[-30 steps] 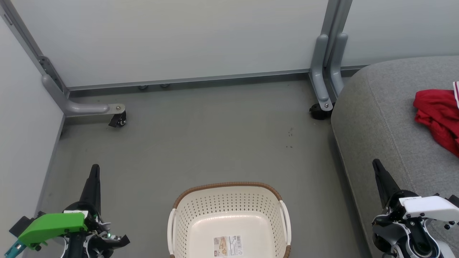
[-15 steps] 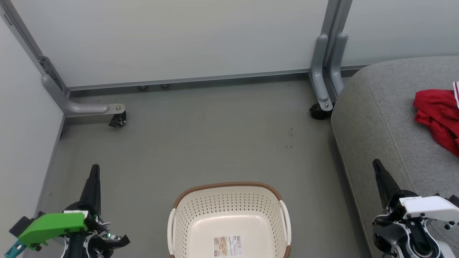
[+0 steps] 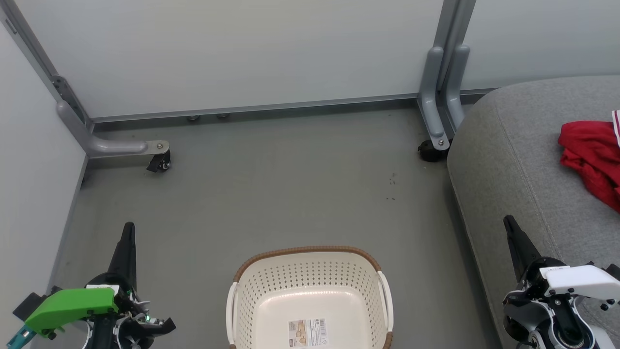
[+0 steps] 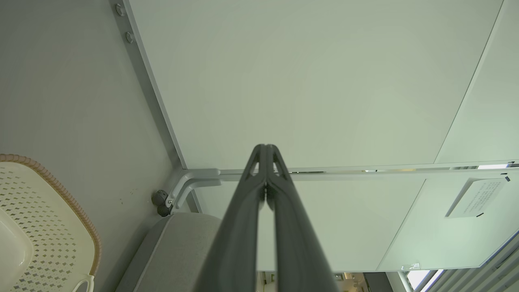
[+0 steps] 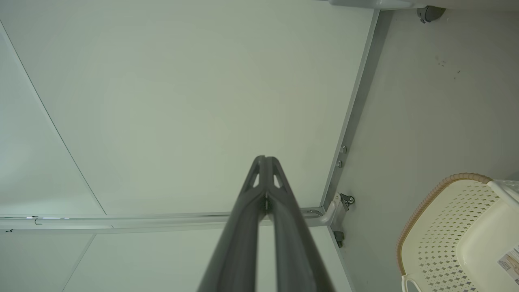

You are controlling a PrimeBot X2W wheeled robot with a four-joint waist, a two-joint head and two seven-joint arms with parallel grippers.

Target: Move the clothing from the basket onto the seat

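Basket sits empty on floor; red clothing lies on seat. Left gripper and right gripper both closed, holding nothing. Task looks done; no further pick needed.

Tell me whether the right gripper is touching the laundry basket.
Apart. In the head view a broad strip of bare grey floor lies between the right gripper and the laundry basket.

- The left gripper, a long dark tapered spike at lower left, is backed by a green cover.
- The right gripper, at lower right, is backed by a white cover studded with dark screws.
- Triangular cut-outs are seen near the tips of the dark grey fingers.
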